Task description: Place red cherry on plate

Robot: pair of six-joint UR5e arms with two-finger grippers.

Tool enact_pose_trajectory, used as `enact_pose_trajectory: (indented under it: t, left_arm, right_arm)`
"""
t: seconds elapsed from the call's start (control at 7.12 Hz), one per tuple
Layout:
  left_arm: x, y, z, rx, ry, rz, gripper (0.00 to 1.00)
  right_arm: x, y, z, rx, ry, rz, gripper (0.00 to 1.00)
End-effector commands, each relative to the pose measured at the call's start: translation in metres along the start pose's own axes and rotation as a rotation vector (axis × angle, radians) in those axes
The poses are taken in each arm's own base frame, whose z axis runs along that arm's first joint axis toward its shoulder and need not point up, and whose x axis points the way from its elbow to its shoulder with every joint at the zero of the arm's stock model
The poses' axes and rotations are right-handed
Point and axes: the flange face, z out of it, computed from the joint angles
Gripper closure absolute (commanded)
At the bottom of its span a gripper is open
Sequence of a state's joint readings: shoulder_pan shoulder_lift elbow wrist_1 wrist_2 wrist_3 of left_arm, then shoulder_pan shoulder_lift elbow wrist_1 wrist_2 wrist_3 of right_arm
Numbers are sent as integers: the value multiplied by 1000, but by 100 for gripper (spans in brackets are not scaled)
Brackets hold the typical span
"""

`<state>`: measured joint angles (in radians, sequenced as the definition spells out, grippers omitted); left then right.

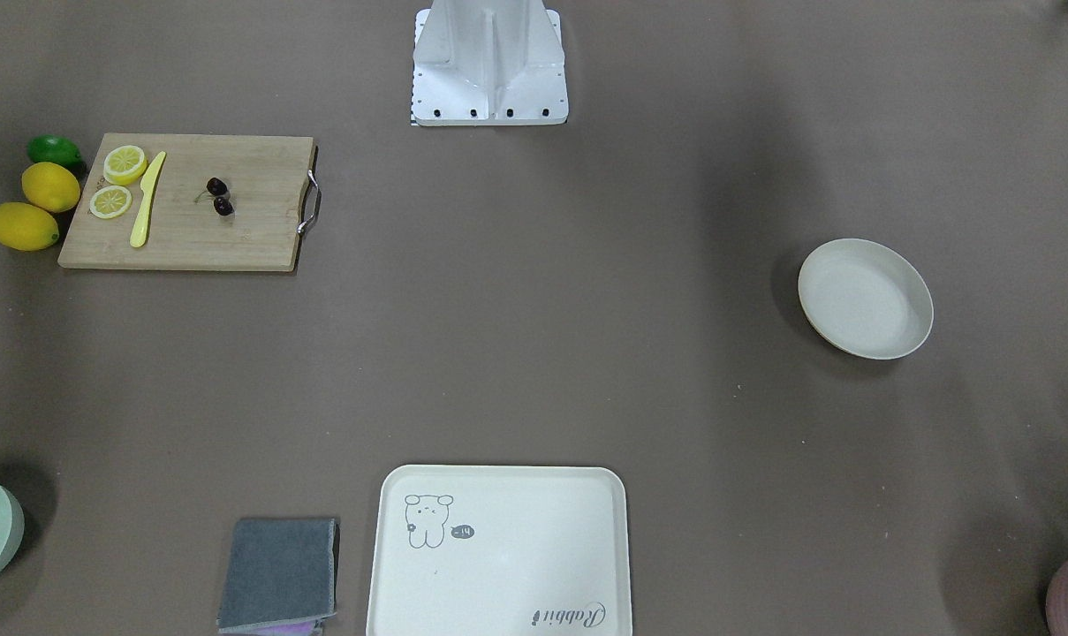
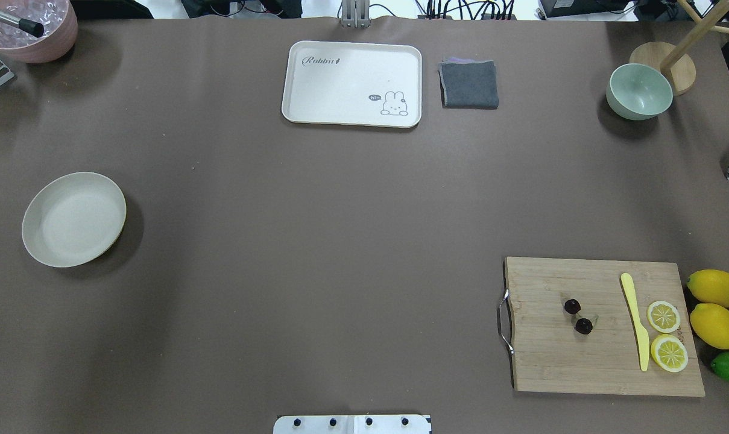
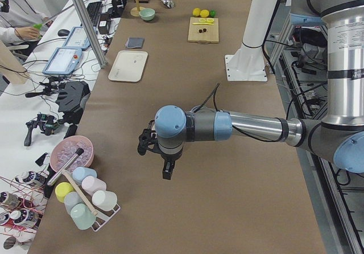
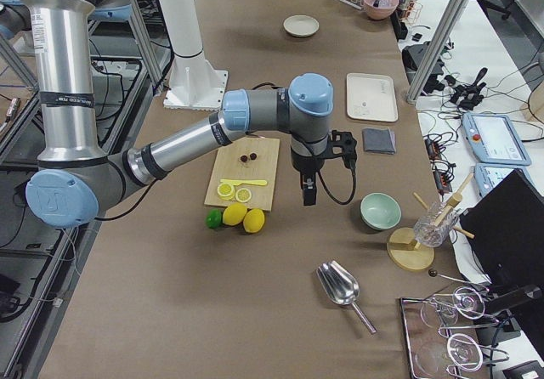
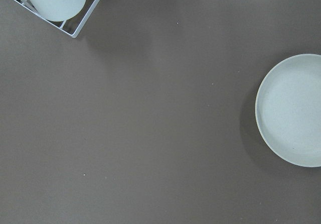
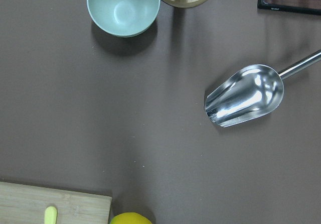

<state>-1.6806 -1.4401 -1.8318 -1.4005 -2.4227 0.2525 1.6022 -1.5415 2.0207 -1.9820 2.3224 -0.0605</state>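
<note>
I am hovering my right pincer [image 4: 309, 194], spread or pressed I cannot tell, pickup pending: next, descending on the glossy dark-red cherry pair [image 2: 578, 316] behind it; round cream plate [image 2: 73, 219] far left.

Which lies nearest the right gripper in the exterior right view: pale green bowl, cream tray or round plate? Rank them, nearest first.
1. Pale green bowl, on the table near the right gripper.
2. Cream tray, mid-table, farther back.
3. Round plate, at the far end.

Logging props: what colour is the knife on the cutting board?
Yellow knife, clearest in overhead exterior.
</note>
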Motion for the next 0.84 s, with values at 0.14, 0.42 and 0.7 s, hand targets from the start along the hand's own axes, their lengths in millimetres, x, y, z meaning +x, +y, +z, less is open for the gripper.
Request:
enact_pose_trajectory:
  t: [0.14, 0.42, 0.7]
  left_arm:
    - [4, 2, -3, 13, 9, 11, 2]
    - [9, -2, -9, 17, 8, 1, 2]
    - [16, 4, -12, 25, 28, -4, 2]
  right_arm:
    - [-5, 9, -7, 6, -1, -1, 0]
    - [-8, 7, -9, 10, -10, -6, 0]
    - [-8, 7, -9, 10, -10, -6, 0]
